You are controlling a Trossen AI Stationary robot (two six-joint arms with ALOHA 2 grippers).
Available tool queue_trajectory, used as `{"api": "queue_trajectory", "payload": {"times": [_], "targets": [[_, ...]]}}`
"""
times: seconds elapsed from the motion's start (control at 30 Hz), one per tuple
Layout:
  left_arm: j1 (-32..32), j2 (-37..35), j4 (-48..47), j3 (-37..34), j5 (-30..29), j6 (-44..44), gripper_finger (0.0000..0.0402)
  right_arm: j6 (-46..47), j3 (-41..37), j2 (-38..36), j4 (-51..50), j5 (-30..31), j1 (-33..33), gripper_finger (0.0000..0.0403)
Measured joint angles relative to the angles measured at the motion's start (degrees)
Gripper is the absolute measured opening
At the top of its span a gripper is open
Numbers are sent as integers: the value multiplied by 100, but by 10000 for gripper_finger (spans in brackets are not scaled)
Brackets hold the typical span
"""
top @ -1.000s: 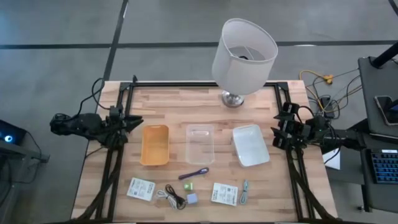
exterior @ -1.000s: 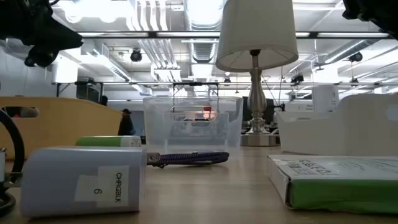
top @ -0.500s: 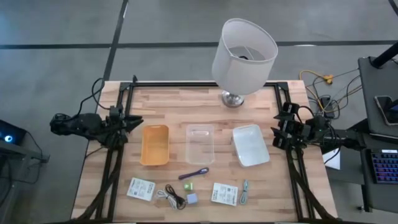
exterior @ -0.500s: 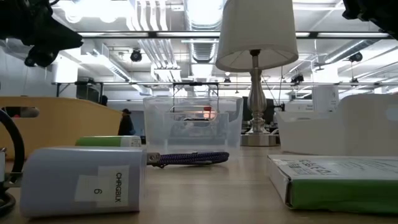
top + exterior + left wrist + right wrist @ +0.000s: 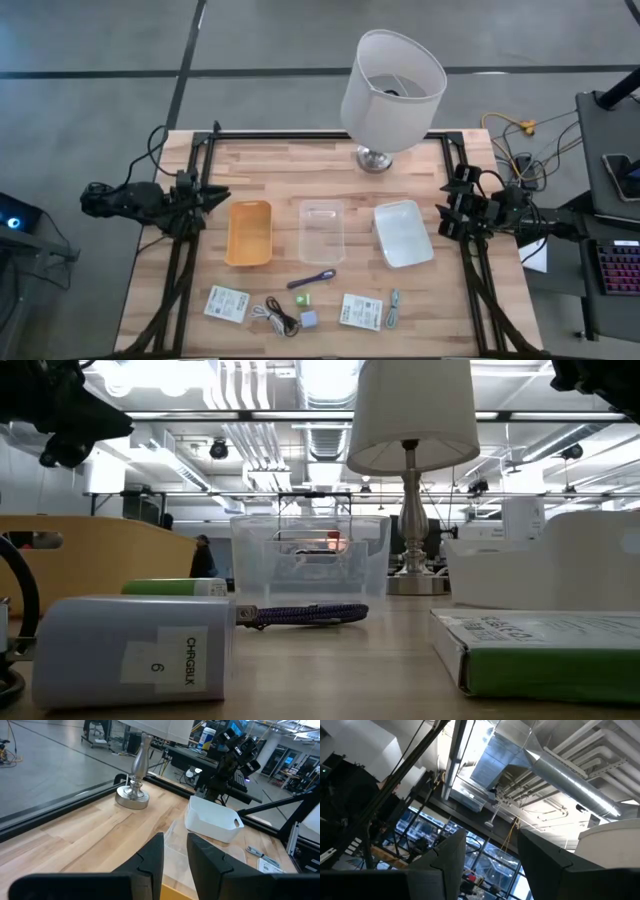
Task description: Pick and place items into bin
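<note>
Left gripper [image 5: 212,196] parked at table's [image 5: 270,165] left edge, beside orange bin [image 5: 249,233]; fingers [image 5: 150,860] narrowly parted, empty. Clear bin [image 5: 322,231] centre, white bin [image 5: 403,233] to its right, lamp [image 5: 390,85] behind clear bin. In front of clear bin, left to right: packet [image 5: 227,303], coiled cable [image 5: 277,318], green cube [image 5: 302,298], grey-blue cube [image 5: 309,320], purple cable, second packet [image 5: 361,311], grey cable [image 5: 393,308]. Right gripper [image 5: 447,212] beside white bin, tilted toward ceiling; fingers [image 5: 451,851] moderately apart, empty.

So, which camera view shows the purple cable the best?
The high view: the purple cable lies whole on the table, in front of the clear bin. The low view shows it side-on, partly hidden by a grey-blue cube. The wrist views miss it.
</note>
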Motion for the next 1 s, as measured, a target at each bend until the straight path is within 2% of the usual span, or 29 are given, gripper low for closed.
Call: {"api": "queue_trajectory", "payload": {"times": [0.13, 0.43, 0.5, 0.6, 0.73, 0.8, 1.0], "targets": [[-1, 0, 0, 0, -2, -1, 70, 1, 0, 0, 48, 371, -2, 164], [1, 0, 8, -2, -15, 5, 70, -17, 0, 3, 4, 405, -2, 164], [1, 0, 126, -2, -15, -8, 70, -269, 0, 3, 42, 425, -1, 164], [-1, 2, 730, -2, -13, -64, 70, -549, 0, 4, 44, 429, 0, 164], [1, 0, 1960, -2, -16, -943, 70, -682, 0, 5, -27, 433, 0, 164], [1, 0, 2422, -2, -120, -1043, 70, -606, 0, 5, -27, 434, 0, 164], [1, 0, 2662, -2, -155, -1036, 70, -321, 1, 5, -34, 444, 0, 164]]}}
